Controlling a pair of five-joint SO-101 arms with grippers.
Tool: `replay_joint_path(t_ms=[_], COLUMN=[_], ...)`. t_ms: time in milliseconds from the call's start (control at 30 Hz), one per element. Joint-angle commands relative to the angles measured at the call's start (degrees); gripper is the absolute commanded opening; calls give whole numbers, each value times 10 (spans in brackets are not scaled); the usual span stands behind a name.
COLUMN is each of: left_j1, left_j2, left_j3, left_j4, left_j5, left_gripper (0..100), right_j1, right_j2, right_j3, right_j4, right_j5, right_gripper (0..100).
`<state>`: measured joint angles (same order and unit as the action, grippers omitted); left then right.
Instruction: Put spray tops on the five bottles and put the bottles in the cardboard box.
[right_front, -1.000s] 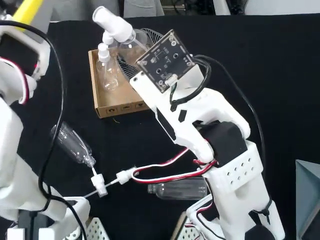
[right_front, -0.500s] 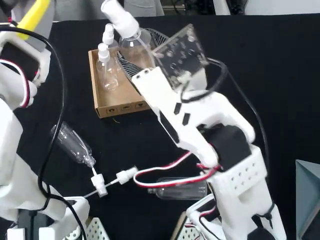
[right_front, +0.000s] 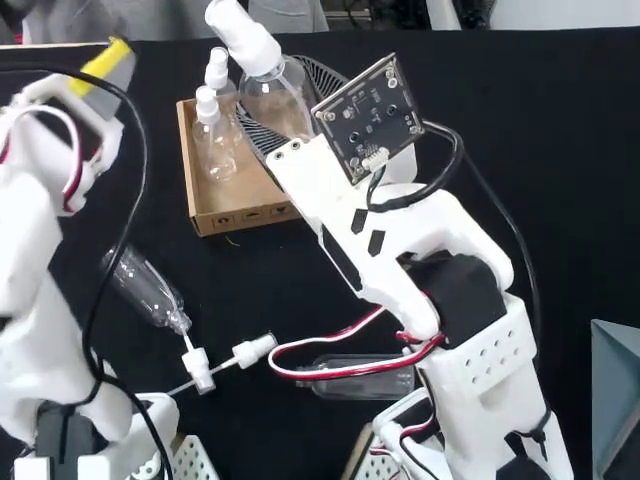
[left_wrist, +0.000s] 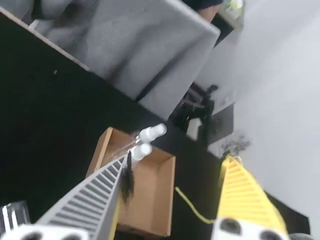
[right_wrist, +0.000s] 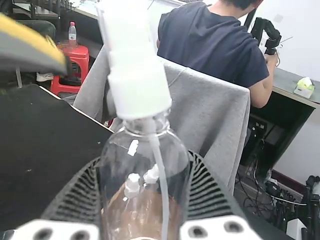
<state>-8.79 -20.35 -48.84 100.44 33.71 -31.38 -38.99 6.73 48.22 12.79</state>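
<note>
Shifted over the cardboard box, the clear bottle (white spray top fitted) was clamped in the right claw; the left claw was held apart.

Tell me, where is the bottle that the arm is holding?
The bottle is clamped in the right gripper, raised at the far right corner of the cardboard box in the high view.

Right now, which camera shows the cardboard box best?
The high view: the cardboard box lies open with two capped bottles inside. The left wrist view has it partly behind a gripper finger; the right wrist view glimpses brown through the held bottle.
</note>
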Motion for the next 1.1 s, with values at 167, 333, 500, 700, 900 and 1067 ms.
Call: replay_joint_path(t_ms=[167, 333, 500, 700, 900, 1067], left_j1=[-8, -7, -7, -7, -7, -7], left_j2=[-71, -158, -244, -373, -480, -537], left_j3=[103, 232, 410, 608, 765, 861], left_j4=[3, -57, -173, -297, -391, -440], left_j5=[-2, -2, -21, -36, -40, -40], left_gripper=[273, 273, 274, 274, 274, 274], right_j1=[16, 17, 16, 17, 17, 17], right_j2=[-11, -11, -11, -11, -11, -11], right_j3=[-7, 30, 37, 37, 36, 36], right_j4=[-43, -91, -100, -100, -100, -100], right_j5=[-1, 0, 0, 0, 0, 0], right_gripper=[12, 12, 12, 12, 12, 12])
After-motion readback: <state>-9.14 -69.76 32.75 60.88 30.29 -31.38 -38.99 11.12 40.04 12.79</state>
